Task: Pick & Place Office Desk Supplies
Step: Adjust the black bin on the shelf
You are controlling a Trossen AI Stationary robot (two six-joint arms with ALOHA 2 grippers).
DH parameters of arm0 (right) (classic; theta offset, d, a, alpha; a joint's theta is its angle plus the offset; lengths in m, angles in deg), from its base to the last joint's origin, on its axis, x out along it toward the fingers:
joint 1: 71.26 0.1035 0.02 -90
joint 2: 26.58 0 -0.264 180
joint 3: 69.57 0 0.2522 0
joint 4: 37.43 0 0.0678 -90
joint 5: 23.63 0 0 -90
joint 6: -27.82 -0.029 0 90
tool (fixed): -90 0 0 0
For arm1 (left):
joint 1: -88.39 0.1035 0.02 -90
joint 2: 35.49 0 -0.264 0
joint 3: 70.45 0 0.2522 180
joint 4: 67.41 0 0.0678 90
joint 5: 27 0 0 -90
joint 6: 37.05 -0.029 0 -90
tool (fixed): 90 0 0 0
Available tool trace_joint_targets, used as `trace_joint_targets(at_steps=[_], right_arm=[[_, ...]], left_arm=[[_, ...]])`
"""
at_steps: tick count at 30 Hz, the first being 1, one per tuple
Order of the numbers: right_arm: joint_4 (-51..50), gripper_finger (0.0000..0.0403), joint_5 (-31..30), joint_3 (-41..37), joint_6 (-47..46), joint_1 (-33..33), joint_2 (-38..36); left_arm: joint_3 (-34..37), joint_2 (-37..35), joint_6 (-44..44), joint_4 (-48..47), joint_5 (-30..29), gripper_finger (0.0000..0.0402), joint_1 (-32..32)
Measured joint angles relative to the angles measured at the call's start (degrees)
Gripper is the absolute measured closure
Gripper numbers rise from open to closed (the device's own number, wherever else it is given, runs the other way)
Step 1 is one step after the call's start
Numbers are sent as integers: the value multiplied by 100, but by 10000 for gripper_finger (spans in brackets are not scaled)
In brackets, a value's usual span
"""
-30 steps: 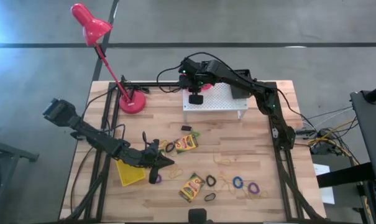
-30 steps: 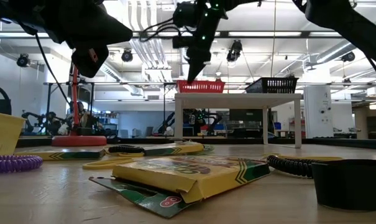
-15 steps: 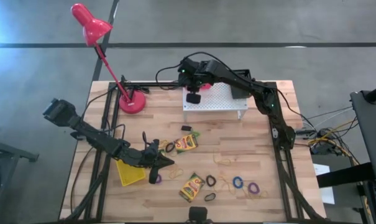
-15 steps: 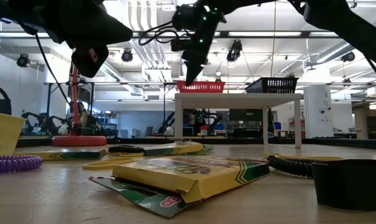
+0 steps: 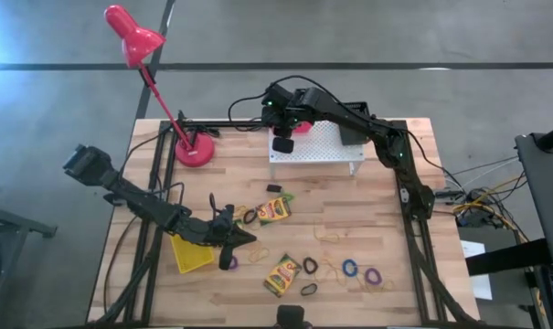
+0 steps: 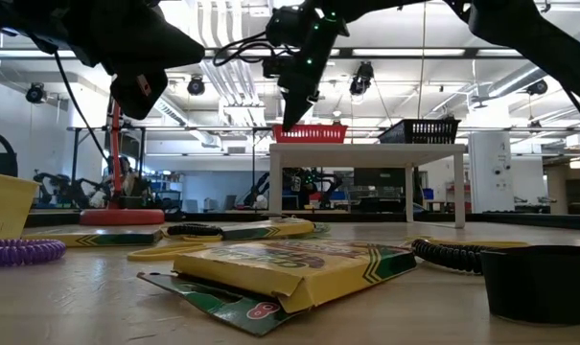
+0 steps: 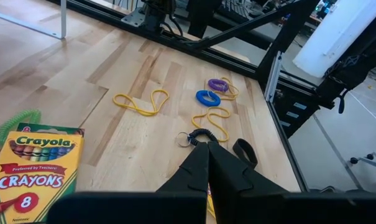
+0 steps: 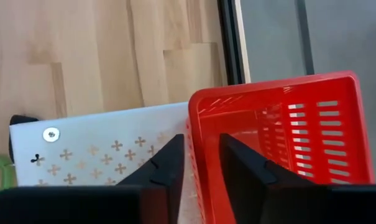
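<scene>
Right hand (image 8: 199, 163), fingers slightly apart astride the red basket's (image 8: 281, 130) wall at upper centre, could snag it off the shelf (image 8: 107, 146).

You see a red mesh basket (image 8: 287, 130) on the white shelf (image 8: 107, 152), which has small clover-shaped holes. Near the yellow-and-green crayon box (image 7: 35, 165) lie a yellow loop (image 7: 141, 101), a blue loop (image 7: 207, 98) and a purple loop (image 7: 217, 84).

Overhead, table-level and two wrist cameras
</scene>
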Motion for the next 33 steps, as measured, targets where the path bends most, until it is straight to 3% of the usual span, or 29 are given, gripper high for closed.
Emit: trace_joint_targets(at_steps=[6, 10, 20, 24, 29, 33], right_arm=[[-17, 253, -15, 102, -23, 45, -309], [-261, 246, -17, 111, -793, 123, -744], [-2376, 263, -15, 45, -2285, 392, -2234], [-2200, 264, 272, -562, -2515, 535, -2994], [-2283, 245, 95, -1732, -2619, 552, -3784], [-2317, 218, 64, -2857, -2122, 547, -4254]], left_arm=[[0, 0, 19, -1, 2, 396, -1], [0, -2, 37, -1, 4, 396, -1], [0, -2, 42, -1, 13, 396, -1], [0, -2, 37, -1, 12, 396, -1], [0, -2, 37, -1, -2, 396, -1], [0, -2, 17, 1, -2, 396, -1]])
